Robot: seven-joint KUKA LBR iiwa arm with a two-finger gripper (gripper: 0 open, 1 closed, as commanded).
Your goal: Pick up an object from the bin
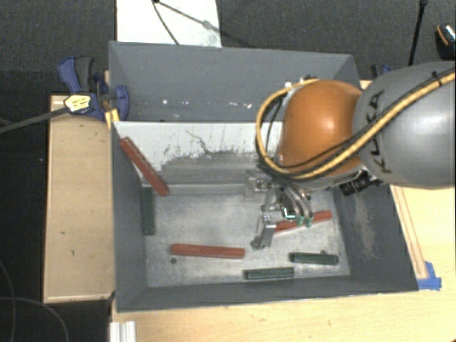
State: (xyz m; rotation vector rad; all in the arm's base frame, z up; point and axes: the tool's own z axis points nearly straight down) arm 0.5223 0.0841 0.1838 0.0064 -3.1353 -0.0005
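The end effector [267, 228] is placed beside a red stick [318, 218] right of centre, likely for grasping. Whether it is open or closed cannot be told.

Pincer [265, 234] apparently hides part of red stick [318, 218].

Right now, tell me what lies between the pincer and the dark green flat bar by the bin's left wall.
In the camera view, bare scuffed grey bin floor stretches between the pincer and the dark green flat bar.

Dark letters [376, 161], apparently "KU", stand on the grey arm link [406, 130] beside the orange cover [320, 127]; nothing else is legible.
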